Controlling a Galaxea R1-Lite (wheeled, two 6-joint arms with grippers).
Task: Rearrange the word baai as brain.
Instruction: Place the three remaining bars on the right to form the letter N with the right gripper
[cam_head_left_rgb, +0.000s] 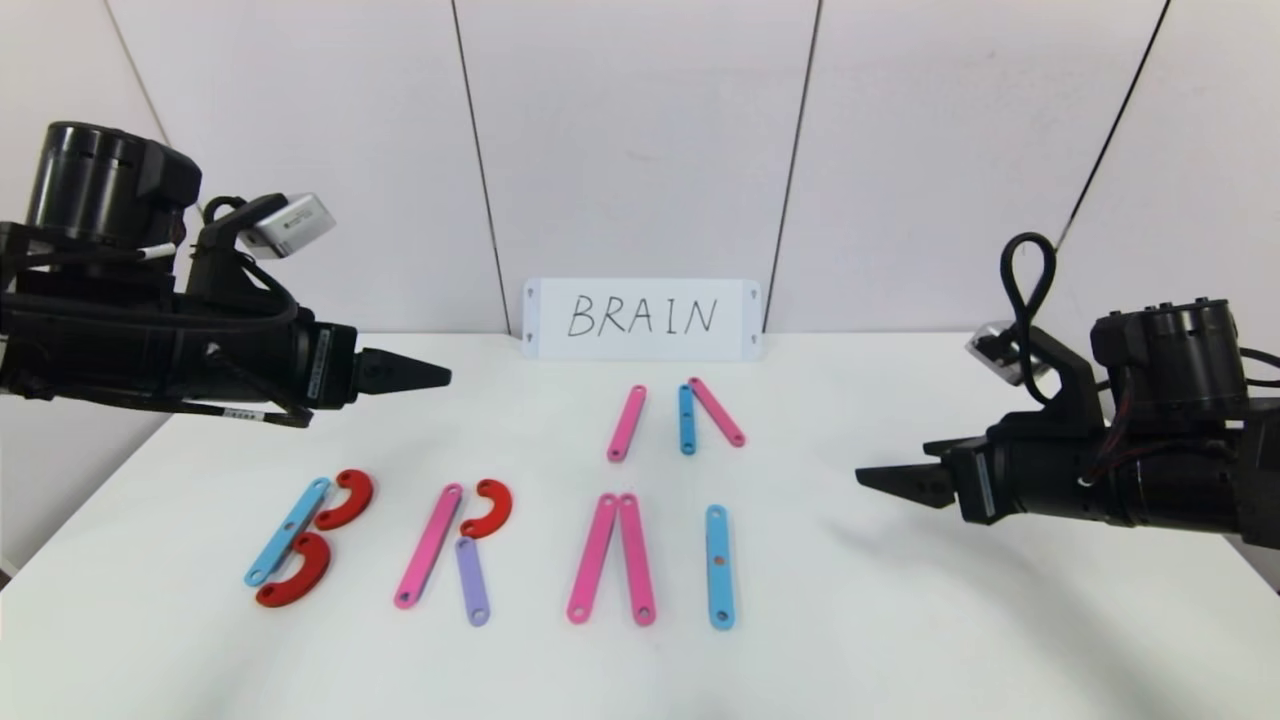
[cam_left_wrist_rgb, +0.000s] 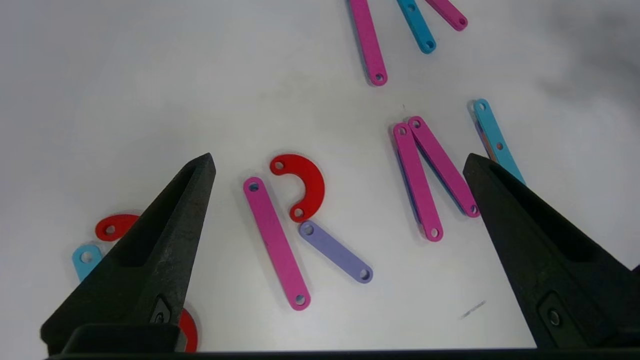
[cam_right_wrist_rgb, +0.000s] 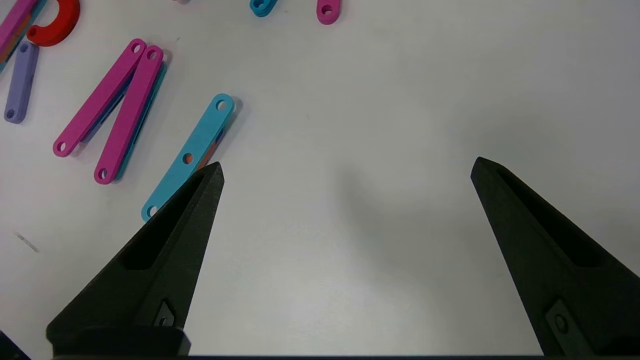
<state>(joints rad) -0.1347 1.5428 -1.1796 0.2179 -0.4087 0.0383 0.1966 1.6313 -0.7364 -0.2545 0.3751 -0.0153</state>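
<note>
Left tool (cam_head_left_rgb: 440, 377) and right tool (cam_head_left_rgb: 865, 477) hang spread apart, empty, above the letter bars (cam_head_left_rgb: 620, 558) on the desk (cam_head_left_rgb: 900, 620)

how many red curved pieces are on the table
3. Two form the B's bumps at the row's left, the upper and the lower, beside a light-blue bar. One tops the R beside a pink bar. None seems hidden.
</note>
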